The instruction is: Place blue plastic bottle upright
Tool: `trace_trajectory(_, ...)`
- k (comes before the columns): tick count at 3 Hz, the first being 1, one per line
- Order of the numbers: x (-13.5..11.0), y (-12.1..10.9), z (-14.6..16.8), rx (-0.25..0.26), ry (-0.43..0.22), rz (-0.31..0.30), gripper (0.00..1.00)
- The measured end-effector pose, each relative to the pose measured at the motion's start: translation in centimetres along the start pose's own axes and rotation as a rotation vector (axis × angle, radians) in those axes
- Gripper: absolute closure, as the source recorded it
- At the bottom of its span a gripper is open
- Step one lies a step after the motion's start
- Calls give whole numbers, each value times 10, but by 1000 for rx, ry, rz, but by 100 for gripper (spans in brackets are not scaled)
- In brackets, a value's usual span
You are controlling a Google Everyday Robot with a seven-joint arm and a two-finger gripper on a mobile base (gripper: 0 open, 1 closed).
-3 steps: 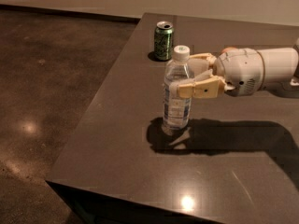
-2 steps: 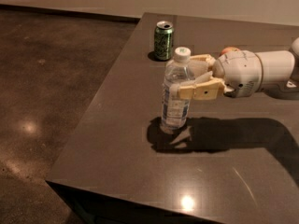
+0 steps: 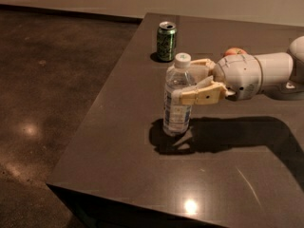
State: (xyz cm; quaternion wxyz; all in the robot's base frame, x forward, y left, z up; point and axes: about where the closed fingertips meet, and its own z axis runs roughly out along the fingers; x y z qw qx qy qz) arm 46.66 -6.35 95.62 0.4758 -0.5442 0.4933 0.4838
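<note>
The blue plastic bottle is a small clear water bottle with a pale label and a white cap. It stands upright, its base down on the dark table near the left edge. My gripper reaches in from the right at the bottle's upper half. Its tan fingers lie on either side of the bottle and are opening.
A green soda can stands upright behind the bottle, toward the table's far left corner. A small reddish-orange object shows just behind my arm. The table's left and front edges drop to a polished floor.
The bottle and my gripper have shifted very slightly to the left and down; the gripper has begun to open.
</note>
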Motion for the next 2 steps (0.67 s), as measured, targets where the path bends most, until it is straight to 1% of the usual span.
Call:
trace_trajectory(1, 4, 0, 2, -12, 4, 9, 2)
trace_trajectory(2, 4, 1, 3, -13, 4, 8, 0)
